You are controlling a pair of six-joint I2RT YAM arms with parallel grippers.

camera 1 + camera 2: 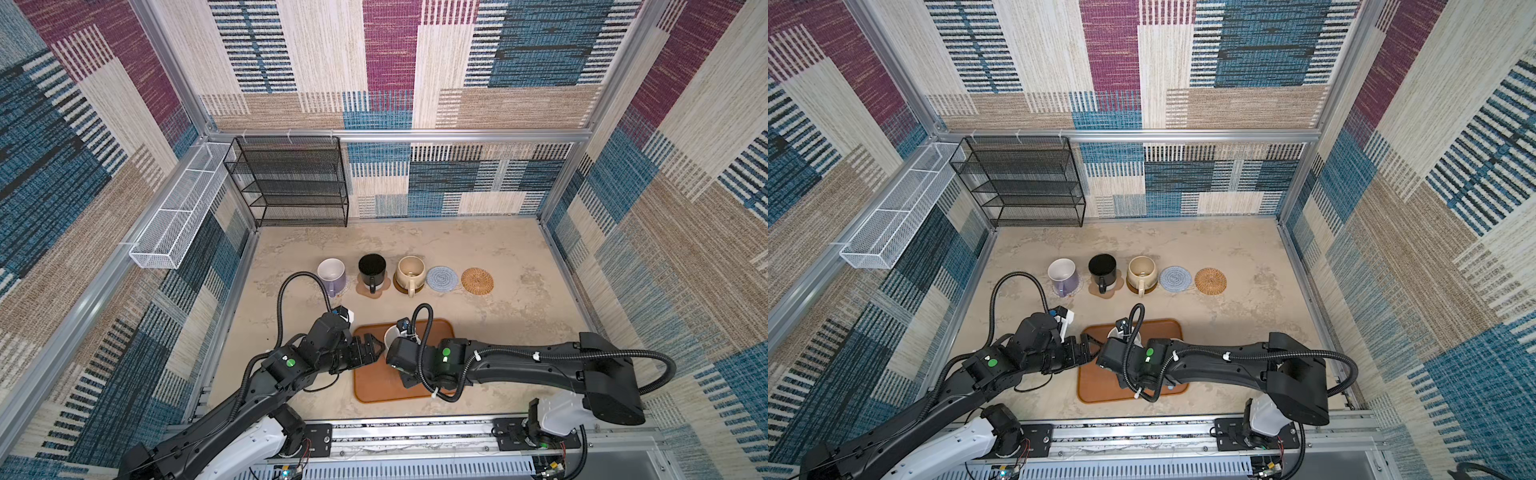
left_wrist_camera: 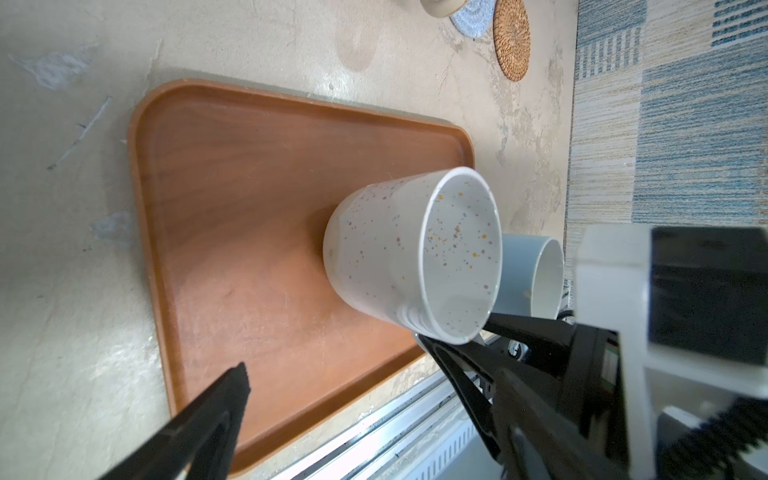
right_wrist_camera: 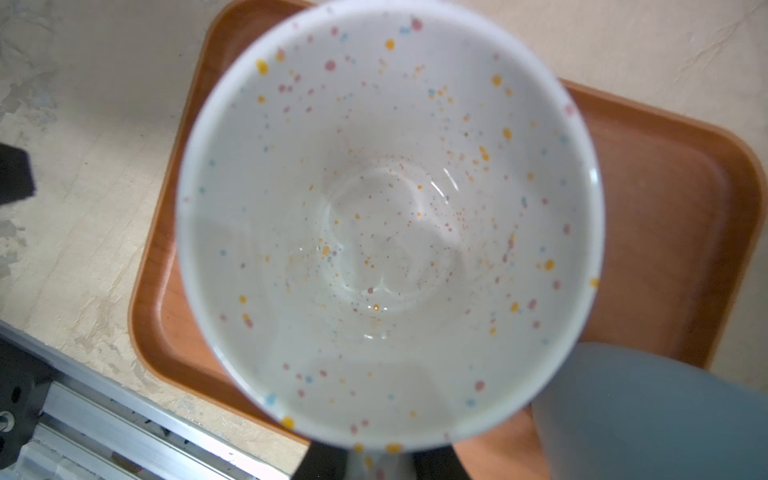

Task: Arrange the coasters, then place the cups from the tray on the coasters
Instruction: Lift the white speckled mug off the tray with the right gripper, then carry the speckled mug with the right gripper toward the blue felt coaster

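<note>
Beige tabletop (image 1: 519, 332): right claw (image 3: 376, 461) pinches speckled mug (image 3: 386, 228) handle.

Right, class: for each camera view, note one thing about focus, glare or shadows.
Right wrist view: the speckled mug fills the picture, its rim soft, with the blue mug blurred beside it. Left wrist view: that mug is sharp, with a pale sheen on the tray. In both top views: even light, soft shadows on the table.

Black arms (image 1: 540, 365) — white bases (image 1: 561, 409), ribbed cables (image 1: 305, 274) (green lights (image 1: 291, 362))
</note>
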